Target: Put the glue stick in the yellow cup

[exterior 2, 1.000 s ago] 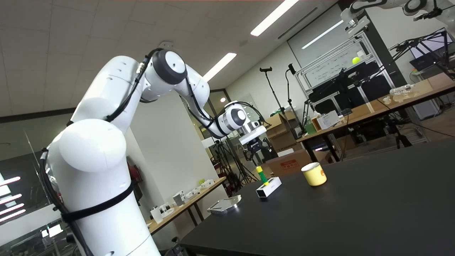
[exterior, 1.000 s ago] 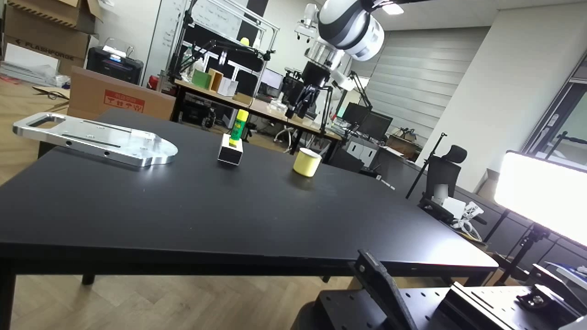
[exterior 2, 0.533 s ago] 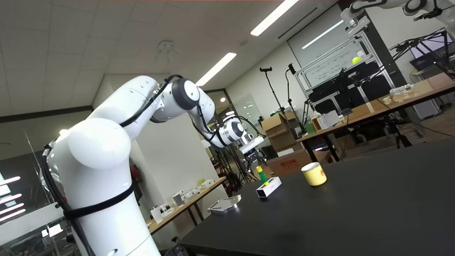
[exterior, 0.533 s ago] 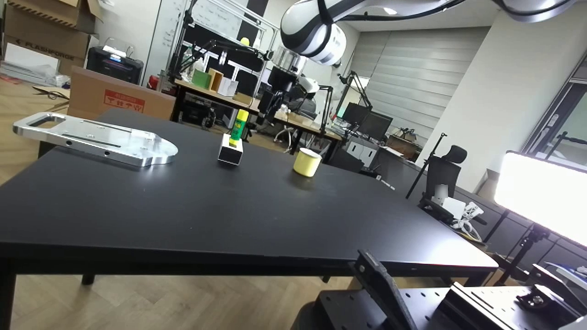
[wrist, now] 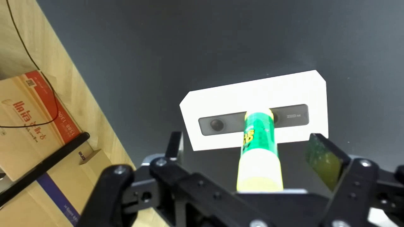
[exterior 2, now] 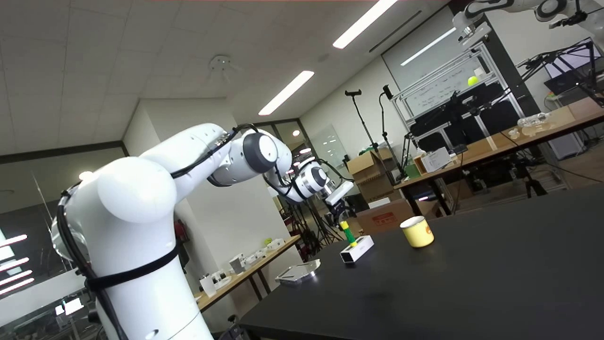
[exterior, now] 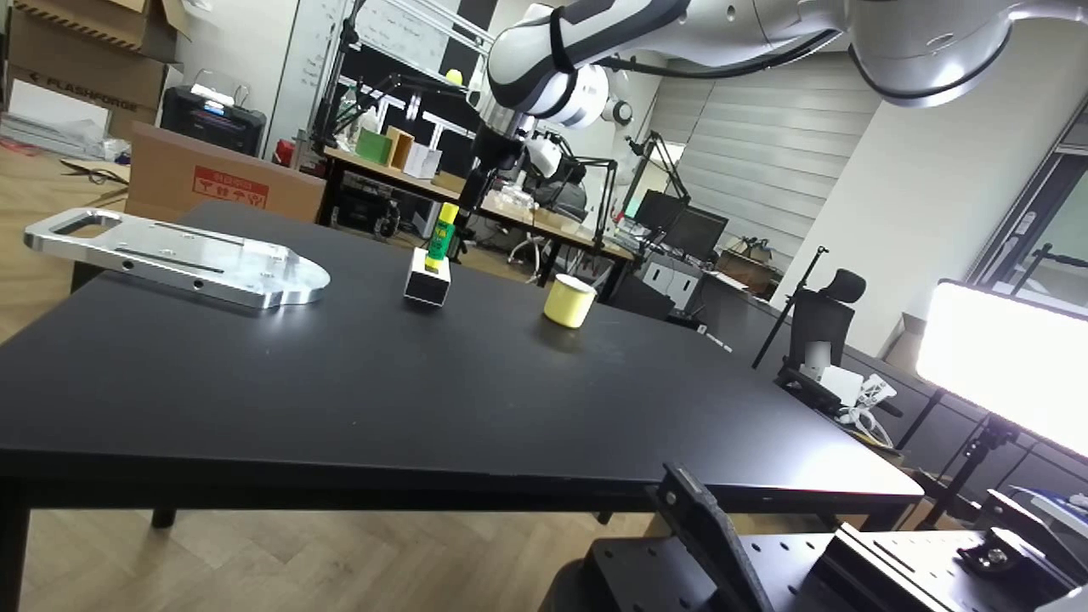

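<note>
Grasping the glue stick [wrist: 259,149] looks to be the step in hand, and it is not yet done. The wrist view shows the jaws standing wide, the pads [wrist: 325,164] well apart and the stick roughly midway, with a visible gap on either side. It stands on a white box [wrist: 221,101], yellow top towards the camera; whether the pads are already low enough to flank its green body, I cannot tell.

In an exterior view the yellow cup [exterior: 569,303] stands upright on the desk [exterior: 442,391], well apart from the white box, while a metal plate [exterior: 178,255] lies on the opposite side of that box. The jaws show just beside the top of the stick; their opening cannot be read from here.

In an exterior view the arm [exterior 2: 188,146] extends towards the stick, the jaws near its top and well apart from the cup. The next move, I judge, calls for perhaps a short descent, an even squeeze on the body, then a straight lift that leaves the box behind, before carrying the stick across to the cup.
</note>
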Available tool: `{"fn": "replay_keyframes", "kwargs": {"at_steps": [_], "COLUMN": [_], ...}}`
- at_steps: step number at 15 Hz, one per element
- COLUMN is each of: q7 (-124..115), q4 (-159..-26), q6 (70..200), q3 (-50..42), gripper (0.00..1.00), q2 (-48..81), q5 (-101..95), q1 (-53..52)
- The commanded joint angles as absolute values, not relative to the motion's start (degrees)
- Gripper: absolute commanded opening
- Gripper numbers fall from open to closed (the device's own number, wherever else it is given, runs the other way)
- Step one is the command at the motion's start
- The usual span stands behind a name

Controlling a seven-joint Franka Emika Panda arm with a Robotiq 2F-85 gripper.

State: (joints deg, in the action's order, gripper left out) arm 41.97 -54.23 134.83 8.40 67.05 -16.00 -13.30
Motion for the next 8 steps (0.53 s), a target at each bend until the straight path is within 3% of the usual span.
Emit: {"fn": "replay_keyframes", "kwargs": {"at_steps": [1, 7, 8], "q7": [45.7, 49.0, 49.1], "q4": [-42.7, -37.2, -36.8], "q6": [131.9, 130.2, 129.3], "q3": [8.9, 8.7, 8.7], "gripper": [1.00, 1.00, 0.75], "q2": [73.8, 77.4, 77.6], "q5": [-15.9, -13.8, -13.3], "q1": [-14.3, -15.8, -15.9]}}
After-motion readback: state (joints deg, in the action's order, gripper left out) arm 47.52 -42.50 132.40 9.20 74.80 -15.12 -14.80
